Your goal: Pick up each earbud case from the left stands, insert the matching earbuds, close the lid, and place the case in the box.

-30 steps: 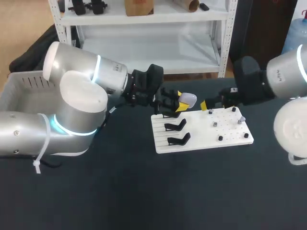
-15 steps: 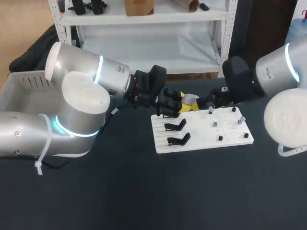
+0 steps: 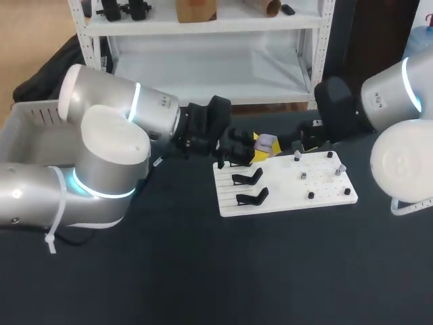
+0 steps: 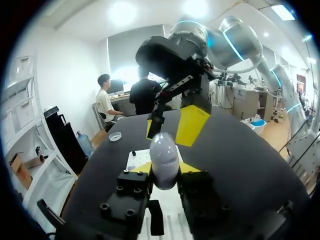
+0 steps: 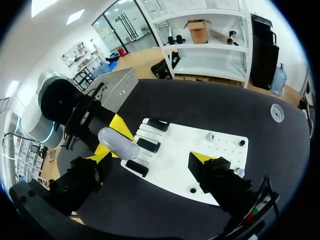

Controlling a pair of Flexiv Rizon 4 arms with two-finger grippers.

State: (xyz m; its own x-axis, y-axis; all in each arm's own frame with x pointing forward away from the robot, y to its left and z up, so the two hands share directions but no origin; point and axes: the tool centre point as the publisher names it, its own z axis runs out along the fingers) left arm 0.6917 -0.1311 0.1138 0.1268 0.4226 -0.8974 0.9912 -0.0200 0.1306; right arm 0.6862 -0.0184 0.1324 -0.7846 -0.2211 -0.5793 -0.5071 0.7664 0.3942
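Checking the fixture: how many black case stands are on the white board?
3, in a row on the white board's left side: back stand by the left gripper, middle stand, front stand. None seems hidden.

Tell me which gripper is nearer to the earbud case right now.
Left. The left gripper holds the earbud case between its two fingers. The right gripper is open just beside the case, with one fingertip close to it.
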